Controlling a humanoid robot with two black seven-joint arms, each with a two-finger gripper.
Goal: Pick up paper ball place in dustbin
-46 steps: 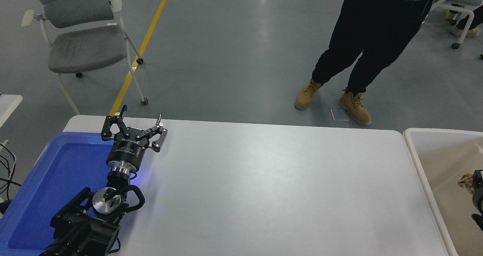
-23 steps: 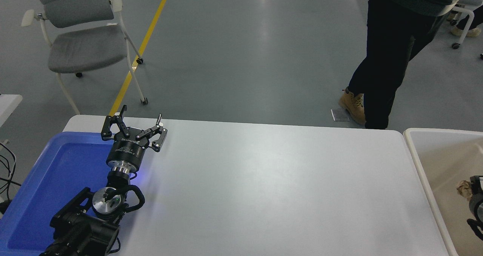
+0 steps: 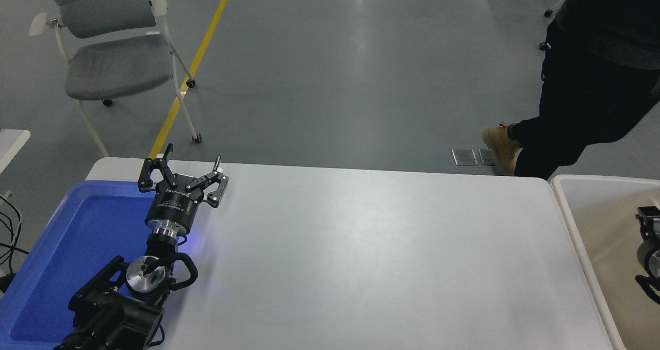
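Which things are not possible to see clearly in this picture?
- Paper ball: not visible in the head view; whether it lies inside the dustbin cannot be told.
- Right hand: cut off by the right edge, so open or shut is unclear.
- Dustbin: its right part is cut off by the picture's edge.
- Person: upper body cut off by the top edge.

Site: robotics lab or test hall.
Floor [image 3: 330,66]: polished grey, yellow lane line [image 3: 198,56] upper left.
Furniture: white table [image 3: 371,257], wheeled grey chair [image 3: 111,46] upper left.
Personnel: person [image 3: 582,92] standing upper right.
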